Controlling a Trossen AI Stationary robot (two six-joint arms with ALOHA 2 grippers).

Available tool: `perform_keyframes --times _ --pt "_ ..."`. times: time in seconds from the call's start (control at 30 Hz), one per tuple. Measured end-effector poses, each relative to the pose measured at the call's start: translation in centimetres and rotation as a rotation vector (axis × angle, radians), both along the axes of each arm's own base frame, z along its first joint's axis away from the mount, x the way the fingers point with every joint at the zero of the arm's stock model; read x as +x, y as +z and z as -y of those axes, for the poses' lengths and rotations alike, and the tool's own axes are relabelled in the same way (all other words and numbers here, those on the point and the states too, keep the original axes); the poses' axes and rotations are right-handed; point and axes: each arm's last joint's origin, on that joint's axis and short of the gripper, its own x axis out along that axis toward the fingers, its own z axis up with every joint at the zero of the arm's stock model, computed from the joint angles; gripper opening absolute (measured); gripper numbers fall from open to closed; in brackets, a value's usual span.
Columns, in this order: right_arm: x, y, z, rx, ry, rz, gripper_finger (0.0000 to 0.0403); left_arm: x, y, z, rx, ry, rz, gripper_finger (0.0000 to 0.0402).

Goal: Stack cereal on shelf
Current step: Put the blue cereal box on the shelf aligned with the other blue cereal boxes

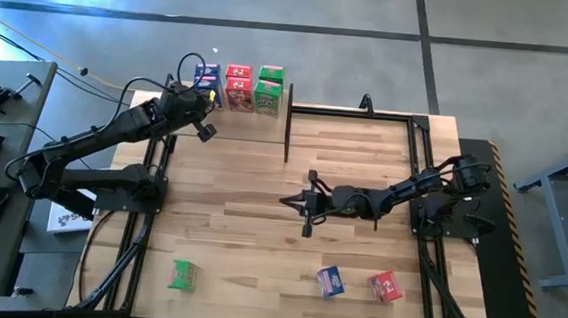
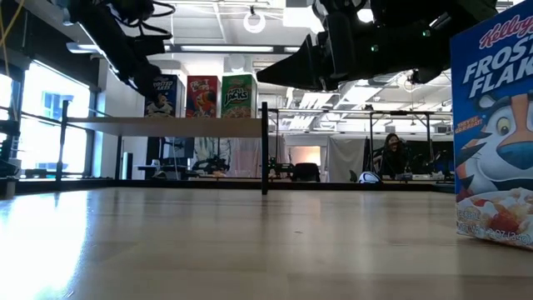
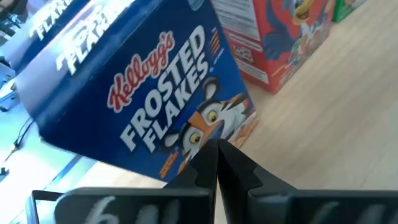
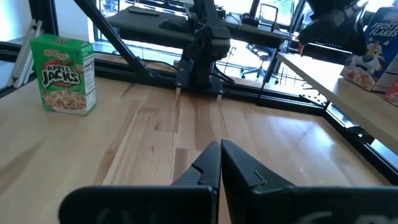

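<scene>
**Left arm at the shelf row, three boxes loose on the near table**

From my overhead feed, the left gripper (image 1: pixel 205 95) sits at the far left of the shelf (image 1: pixel 267 113), right up against the blue box (image 1: pixel 207 76) at the left end of the row standing there. On my left wrist feed its two fingers (image 3: pixel 205 163) are pressed together with nothing between them, their tips just in front of that blue box (image 3: pixel 137 93), which reads tilted in that feed. Just beside the blue box on the shelf stand the red boxes (image 1: pixel 238 88), then the green ones (image 1: pixel 268 89); the level camera shows blue (image 2: pixel 164 96), red (image 2: pixel 202 97) and green (image 2: pixel 237 97) upright on the plank, side by side.

Down on the near edge of the table (image 1: pixel 262 188), a single green box (image 1: pixel 184 275) stands toward the left, well apart from everything else.

Moving to the middle, the right gripper (image 1: pixel 299 201) hangs over the centre of the table, its arm stretched in from the right. My right wrist feed shows its fingers (image 4: pixel 208 165) closed to a point, holding nothing, above bare wood.

Farther right along the near edge stands a blue box (image 1: pixel 331 281), and near it a red box (image 1: pixel 386 285).
</scene>
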Motion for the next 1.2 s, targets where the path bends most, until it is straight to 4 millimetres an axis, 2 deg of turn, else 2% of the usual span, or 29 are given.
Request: perform_keyframes --times 0.43,0.73,1.0,1.2 --pt "0.0 0.0 0.0 -0.001 0.0 0.0 0.0 -1.2 1.2 0.8 0.062 0.021 0.033 0.0001" --pt "-0.2 0.0 0.0 0.01 -0.005 -0.023 0.0 -2.5 3.4 4.8 0.052 -0.179 0.276 0.0001" --pt "-2.1 2.4 -1.6 0.018 -0.113 -0.103 0.0 -0.8 4.2 8.7 0.015 -0.466 0.431 0.0001" --pt "-3.3 4.3 -4.5 0.066 -0.202 -0.316 0.0 1.3 2.2 11.0 0.062 -0.671 0.576 0.0001"
